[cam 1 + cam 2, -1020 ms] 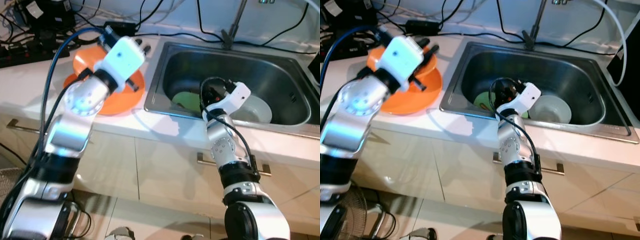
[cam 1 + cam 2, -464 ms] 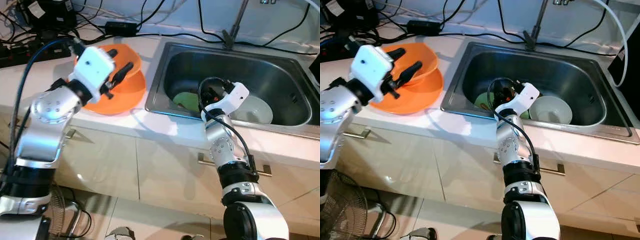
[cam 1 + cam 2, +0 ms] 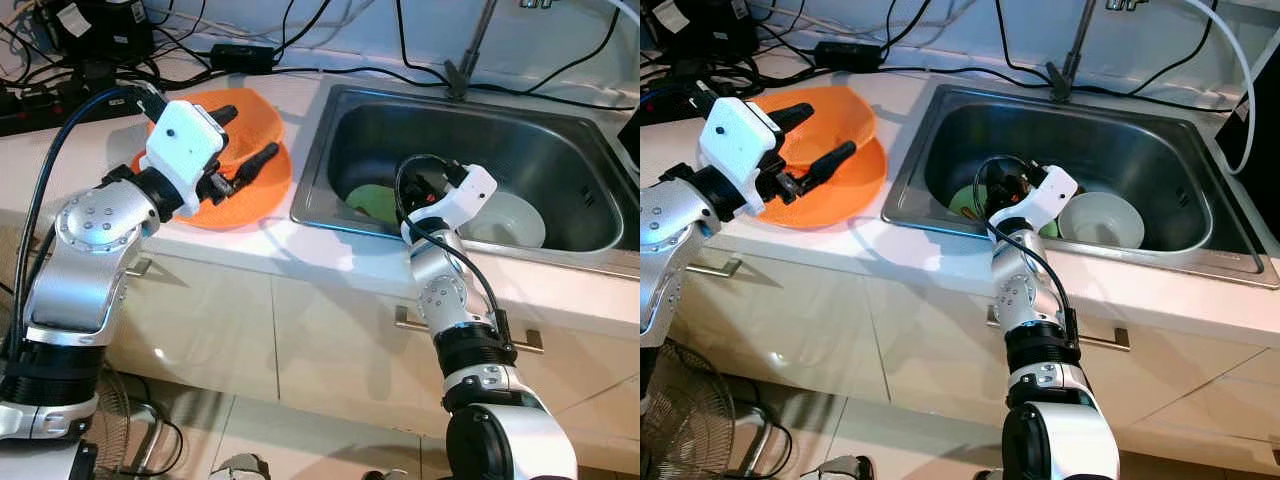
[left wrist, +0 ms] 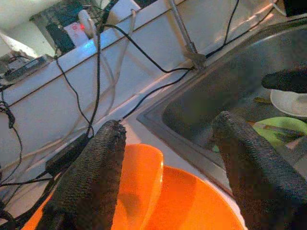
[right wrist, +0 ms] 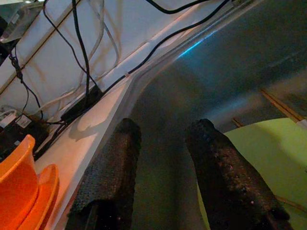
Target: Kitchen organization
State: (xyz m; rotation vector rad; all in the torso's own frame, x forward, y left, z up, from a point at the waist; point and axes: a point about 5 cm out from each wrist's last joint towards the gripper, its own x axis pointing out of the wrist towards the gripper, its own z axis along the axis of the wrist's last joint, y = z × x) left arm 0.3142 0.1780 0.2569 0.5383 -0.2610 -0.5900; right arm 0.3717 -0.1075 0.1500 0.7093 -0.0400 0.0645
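Orange bowl [image 3: 250,118] sits on an orange plate [image 3: 262,188] on the counter [image 3: 60,170], left of the sink [image 3: 560,150]. Left gripper [image 3: 243,140] hovers over both, fingers spread, holding nothing. Right gripper [image 5: 163,158] hangs inside the sink near a green plate [image 3: 375,201] and white bowl [image 3: 515,222], fingers parted and empty.

Spread left pincer [image 4: 168,167] above orange bowl [image 4: 139,182]

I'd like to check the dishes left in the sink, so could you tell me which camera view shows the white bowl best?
The right eye view shows the white bowl best: whole and unobstructed in the sink. In the left eye view the right gripper's white wrist housing covers part of it. The left wrist view catches only its rim.
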